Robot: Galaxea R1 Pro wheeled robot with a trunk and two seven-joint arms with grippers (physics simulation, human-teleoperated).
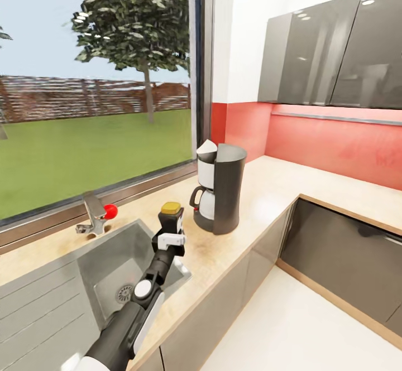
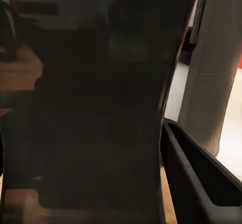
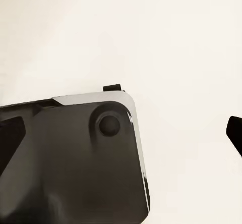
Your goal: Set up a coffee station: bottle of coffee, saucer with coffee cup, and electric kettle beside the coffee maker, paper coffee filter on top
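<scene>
We see the long beige countertop (image 1: 268, 192) running under the window, with the steel sink (image 1: 111, 270) set into it. The coffee maker (image 1: 223, 192) stands upright on the counter, well clear of the sink's edge. Our left gripper (image 1: 170, 231) is closed around the coffee jar (image 1: 171, 217), holding it by its body with the yellow lid showing above the fingers, near the sink's corner and a little short of the coffee maker. We judge the jar rigid, smooth and breakable, so a firm grip on the body suits it best. We can tell that the right gripper is open.
</scene>
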